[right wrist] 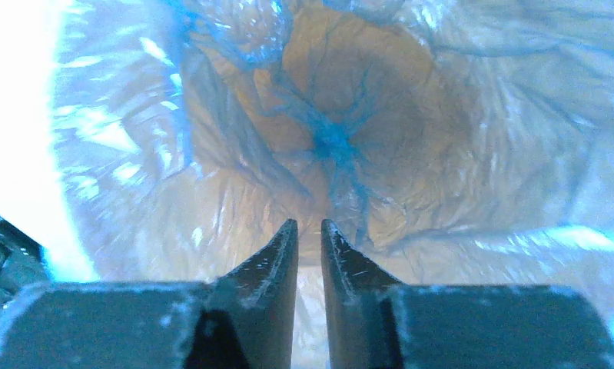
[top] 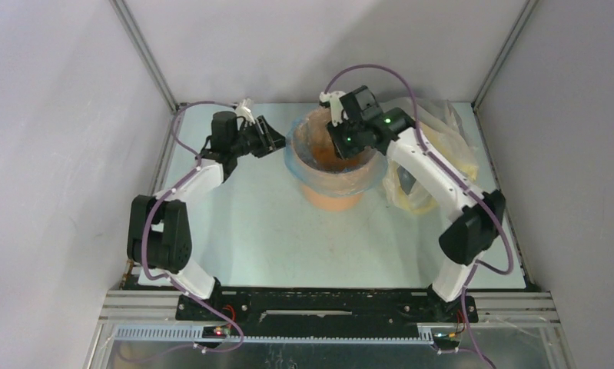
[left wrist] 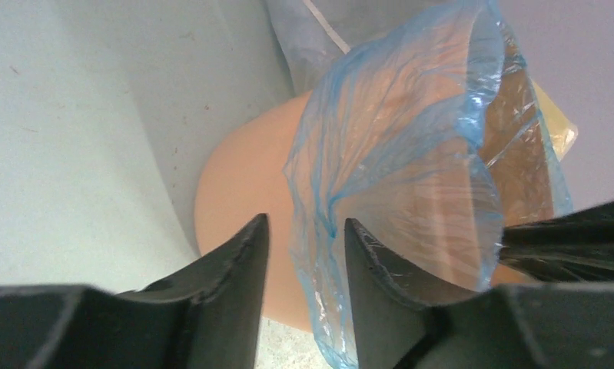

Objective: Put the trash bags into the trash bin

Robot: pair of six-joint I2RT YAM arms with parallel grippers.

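The orange-tan trash bin [top: 333, 200] stands at mid-table. A light-blue trash bag [top: 302, 165] lines it, its mouth folded over the rim. My left gripper [top: 277, 140] is at the bin's left rim. In the left wrist view its jaws [left wrist: 305, 221] stand apart, with the bag's hanging edge [left wrist: 396, 138] between them against the bin wall [left wrist: 242, 192]. My right gripper [top: 340, 147] reaches down into the bin. In the right wrist view [right wrist: 309, 223] its jaws are nearly together, with nothing between them, above the bag's gathered bottom [right wrist: 334, 142].
A larger yellowish-clear plastic bag [top: 436, 150] lies right of the bin, under the right arm. The enclosure's walls and frame posts [top: 146, 58] stand close behind the bin. The table's left edge [top: 165, 165] is near the left arm.
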